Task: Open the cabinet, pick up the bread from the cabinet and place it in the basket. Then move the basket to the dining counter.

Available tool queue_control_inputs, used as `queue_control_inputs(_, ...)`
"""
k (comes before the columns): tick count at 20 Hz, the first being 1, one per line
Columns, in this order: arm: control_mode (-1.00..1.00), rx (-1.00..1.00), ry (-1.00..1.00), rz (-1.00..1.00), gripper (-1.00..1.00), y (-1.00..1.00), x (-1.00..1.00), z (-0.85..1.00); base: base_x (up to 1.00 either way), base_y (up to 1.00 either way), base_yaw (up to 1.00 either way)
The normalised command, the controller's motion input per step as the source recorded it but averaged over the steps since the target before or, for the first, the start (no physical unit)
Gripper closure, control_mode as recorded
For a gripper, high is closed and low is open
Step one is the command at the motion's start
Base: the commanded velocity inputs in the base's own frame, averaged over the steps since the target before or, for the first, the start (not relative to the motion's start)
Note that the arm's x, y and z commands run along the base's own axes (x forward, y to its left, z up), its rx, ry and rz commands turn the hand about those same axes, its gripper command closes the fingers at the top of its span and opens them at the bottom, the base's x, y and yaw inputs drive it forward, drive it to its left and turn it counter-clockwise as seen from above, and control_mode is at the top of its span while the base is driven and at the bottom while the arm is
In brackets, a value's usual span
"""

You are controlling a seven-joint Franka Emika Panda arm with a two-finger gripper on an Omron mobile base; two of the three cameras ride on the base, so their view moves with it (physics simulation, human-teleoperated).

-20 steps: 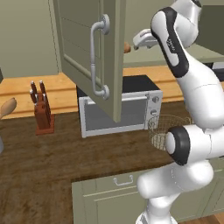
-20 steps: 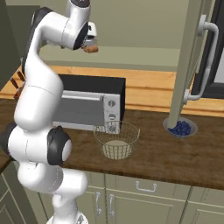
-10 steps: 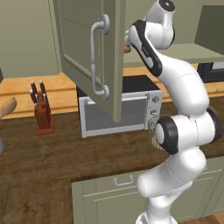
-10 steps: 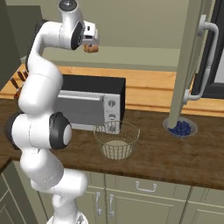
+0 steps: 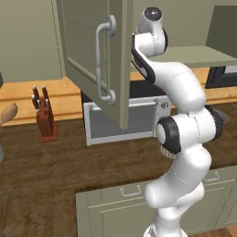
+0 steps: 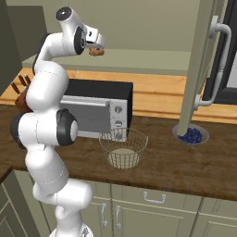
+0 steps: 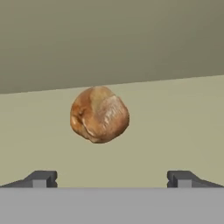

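The cabinet door [image 5: 88, 60] stands swung open, its curved silver handle facing me. Inside, the tan-brown bread [image 7: 99, 114] rests on the pale shelf [image 7: 175, 131], a short way ahead of my open gripper [image 7: 111, 178] and slightly left of its centre. Nothing sits between the fingertips [image 7: 41, 178]. From the right base view, the gripper [image 6: 94, 42] is level with the shelf and right at the bread [image 6: 97, 52]. The wire basket [image 6: 123, 147] stands on the worktop in front of the microwave, below the hand. The dining counter is out of view.
A black and silver microwave [image 6: 99, 111] sits under the cabinet. The other open door [image 6: 203, 69] hangs at the right, above a bowl of blue berries [image 6: 190, 135]. A knife block [image 5: 45, 120] stands at the left of the dark wood worktop [image 5: 41, 185].
My arm has folded upward and swung in toward the cabinet opening, bringing the hand to the bread. The bread has stayed on the shelf and the jaws have stayed open.
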Motion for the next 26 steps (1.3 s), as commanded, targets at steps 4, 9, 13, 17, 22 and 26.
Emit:
queue_control_inputs(4, -1.0, 0.0, -0.05, -0.11, -1.0, 0.16, 0.23, 0.07, 0.0, 0.0, 0.0)
queue_control_inputs(9, -1.0, 0.0, -0.01, -0.03, -1.0, 0.01, 0.63, -0.11, 0.0, 0.0, 0.0)
queue_control_inputs(13, -1.0, 0.0, -0.08, 0.0, -1.0, 0.0, 0.37, -0.02, 0.0, 0.0, 0.0)
queue_control_inputs(17, -1.0, -0.02, -0.1, 0.0, -1.0, 0.0, 0.35, 0.0, 0.0, 0.0, 0.0)
queue_control_inputs(22, -1.0, 0.0, -0.03, 0.0, -1.0, -0.06, 0.32, -0.15, 0.0, 0.0, 0.0)
queue_control_inputs(26, -1.0, 0.0, 0.0, 0.0, -1.0, -0.06, 0.29, -0.19, 0.0, 0.0, 0.0)
